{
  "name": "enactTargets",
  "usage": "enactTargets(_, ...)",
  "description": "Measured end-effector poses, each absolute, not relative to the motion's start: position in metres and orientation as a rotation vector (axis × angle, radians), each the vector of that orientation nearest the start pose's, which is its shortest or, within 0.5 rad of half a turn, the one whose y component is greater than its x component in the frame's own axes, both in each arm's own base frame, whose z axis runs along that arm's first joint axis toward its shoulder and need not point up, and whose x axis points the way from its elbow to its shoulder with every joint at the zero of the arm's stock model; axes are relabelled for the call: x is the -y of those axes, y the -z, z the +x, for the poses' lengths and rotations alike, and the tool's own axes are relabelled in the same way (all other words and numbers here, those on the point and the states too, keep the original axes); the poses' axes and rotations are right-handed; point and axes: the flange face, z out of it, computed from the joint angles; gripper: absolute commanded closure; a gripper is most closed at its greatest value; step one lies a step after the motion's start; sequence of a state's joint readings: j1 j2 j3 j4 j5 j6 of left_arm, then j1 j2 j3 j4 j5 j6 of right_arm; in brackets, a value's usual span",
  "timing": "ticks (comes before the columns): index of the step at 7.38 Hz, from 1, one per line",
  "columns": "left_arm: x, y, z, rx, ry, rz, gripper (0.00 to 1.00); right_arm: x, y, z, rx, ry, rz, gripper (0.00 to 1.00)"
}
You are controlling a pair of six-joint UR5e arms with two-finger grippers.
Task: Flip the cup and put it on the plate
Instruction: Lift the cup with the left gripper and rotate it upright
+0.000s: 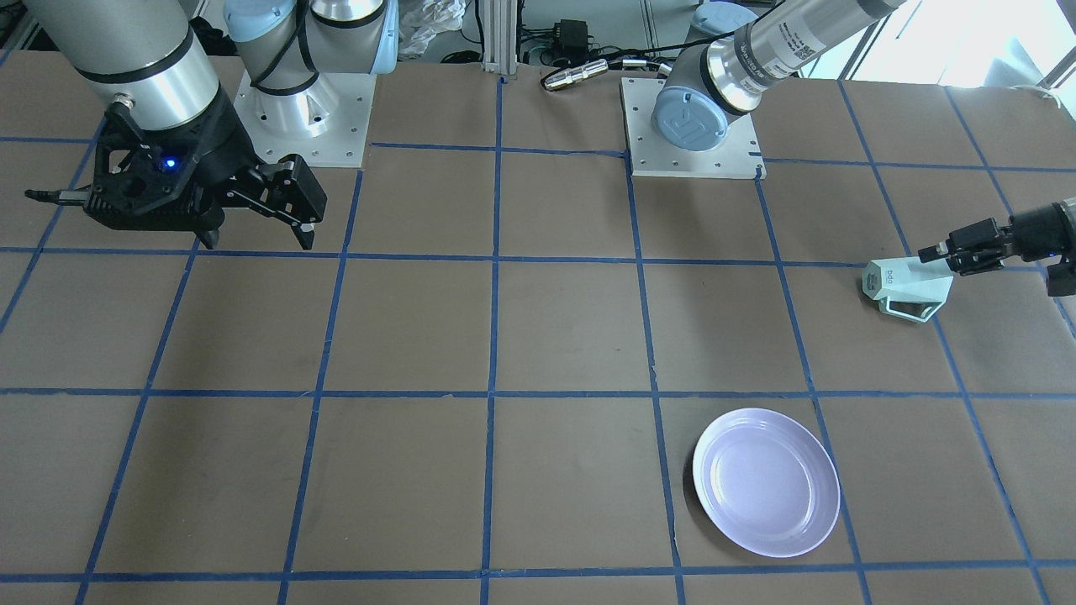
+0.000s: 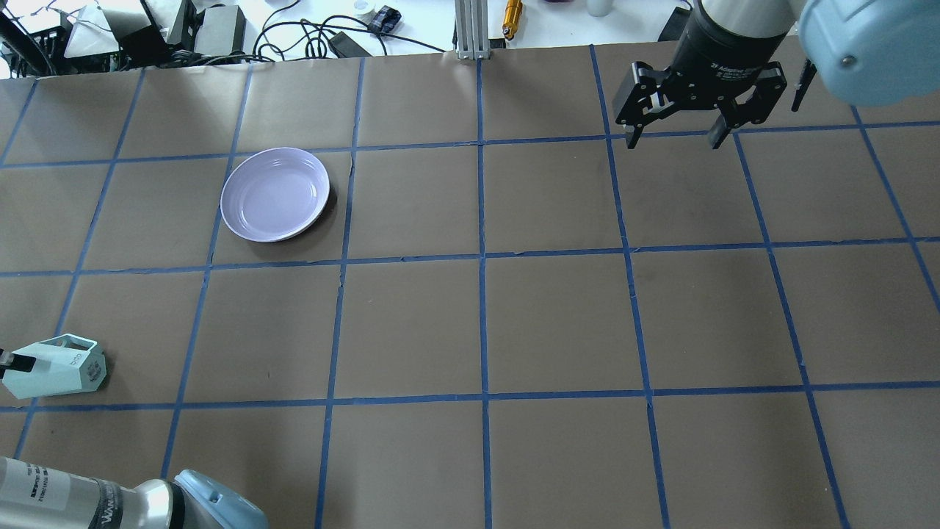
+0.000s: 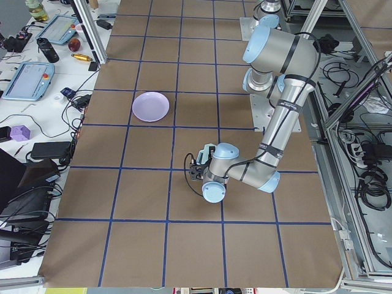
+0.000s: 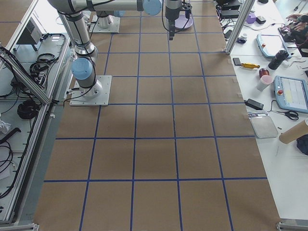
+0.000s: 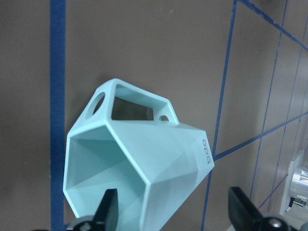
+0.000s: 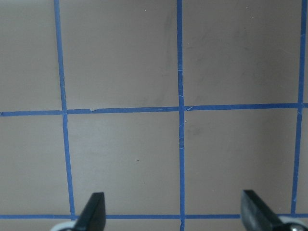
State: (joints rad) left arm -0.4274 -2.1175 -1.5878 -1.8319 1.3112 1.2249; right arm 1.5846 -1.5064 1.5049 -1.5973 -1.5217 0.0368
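The pale mint cup (image 1: 908, 286) lies on its side on the table on my left, its lettered base pointing away from my left gripper (image 1: 931, 254) and its handle on the side away from the robot's base. It also shows in the overhead view (image 2: 53, 365). In the left wrist view the left gripper (image 5: 176, 209) is open, with one finger (image 5: 109, 208) inside the cup's (image 5: 144, 163) mouth and the other outside its wall. The lavender plate (image 1: 767, 482) sits empty, apart from the cup. My right gripper (image 2: 674, 139) is open and empty, high over the far side.
Two arm base plates (image 1: 689, 126) are bolted at the robot's side of the table. Blue tape lines (image 2: 481, 257) mark a grid on the brown surface. Cables and tools (image 2: 316, 29) lie beyond the far edge.
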Motion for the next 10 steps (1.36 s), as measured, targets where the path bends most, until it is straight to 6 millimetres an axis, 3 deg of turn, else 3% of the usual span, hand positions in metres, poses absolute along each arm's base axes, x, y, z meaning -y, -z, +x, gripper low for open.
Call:
enactTargets(1,0.374,-0.178,0.434,2.28,0.076,0.03,0.99,0.52,-0.491,0.145,-3.091,0.042,0.034,0.0)
enactTargets(7,0.379,-0.194,0.426,2.234,0.0,0.058,1.0,0.52,-0.491,0.145,-3.091,0.041,0.035,0.0)
enactTargets(10,0.4,-0.233,0.419,2.302,-0.012,0.024,1.0,0.52,-0.491,0.145,-3.091,0.041,0.034,0.0)
